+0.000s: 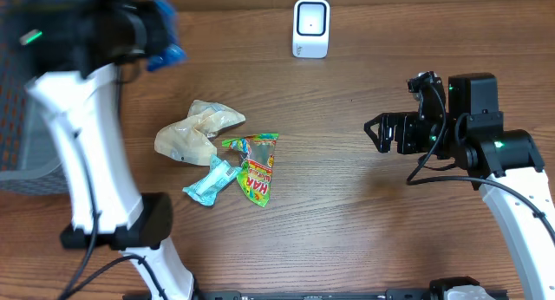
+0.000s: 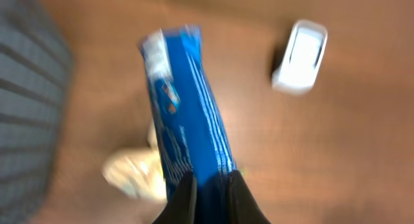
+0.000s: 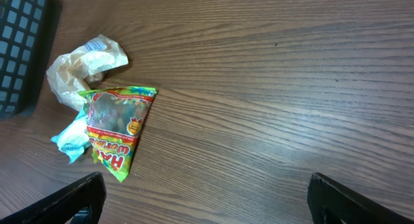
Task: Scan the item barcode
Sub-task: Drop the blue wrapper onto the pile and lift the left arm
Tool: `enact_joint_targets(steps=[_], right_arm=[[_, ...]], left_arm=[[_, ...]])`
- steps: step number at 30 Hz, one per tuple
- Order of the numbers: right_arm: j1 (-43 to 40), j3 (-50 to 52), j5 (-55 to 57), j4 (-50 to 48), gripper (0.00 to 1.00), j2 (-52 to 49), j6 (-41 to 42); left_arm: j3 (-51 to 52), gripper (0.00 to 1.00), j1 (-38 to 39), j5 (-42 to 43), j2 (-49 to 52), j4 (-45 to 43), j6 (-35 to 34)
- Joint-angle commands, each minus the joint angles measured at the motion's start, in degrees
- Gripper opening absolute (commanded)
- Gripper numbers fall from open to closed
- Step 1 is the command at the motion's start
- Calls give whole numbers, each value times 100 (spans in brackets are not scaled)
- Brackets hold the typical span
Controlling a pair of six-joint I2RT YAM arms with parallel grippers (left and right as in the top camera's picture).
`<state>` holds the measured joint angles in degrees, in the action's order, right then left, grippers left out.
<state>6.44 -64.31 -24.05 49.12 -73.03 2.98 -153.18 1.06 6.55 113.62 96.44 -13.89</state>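
Overhead, a blue packet (image 2: 187, 114) held above a wooden tabletop (image 1: 347, 222).
Dark mesh basket (image 3: 19, 49) at left, contents unseen. Left end effector (image 2: 212, 193) clamps the packet, left of the white scanner (image 1: 310, 28); right end effector (image 1: 373, 133) gapes empty. Snack bags (image 1: 257, 168) lie mid-tabletop.

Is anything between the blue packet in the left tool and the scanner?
Nothing visible. The packet is held in the left tool; only bare table lies between it and the scanner. The snack pile sits off that line.
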Motion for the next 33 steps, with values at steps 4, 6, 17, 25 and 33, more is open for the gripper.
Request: enact_joint_targets(steps=[4, 6, 17, 25, 33], right_arm=[[31, -90, -48, 48, 100, 15, 0], [31, -90, -48, 50, 100, 15, 0], [31, -90, -52, 9, 100, 15, 50], [39, -90, -839, -632, 100, -42, 1318], [1040, -579, -1058, -1513, 100, -1073, 2490]], left_arm=[[2068, 4, 990, -26, 46, -42, 116], [2640, 5, 1209, -146, 46, -205, -37], [4590, 4, 1687, -201, 46, -1814, -564], [3335, 4, 1307, -247, -87, -1528, -514], [1530, 66, 450, -271, -92, -918, -208]])
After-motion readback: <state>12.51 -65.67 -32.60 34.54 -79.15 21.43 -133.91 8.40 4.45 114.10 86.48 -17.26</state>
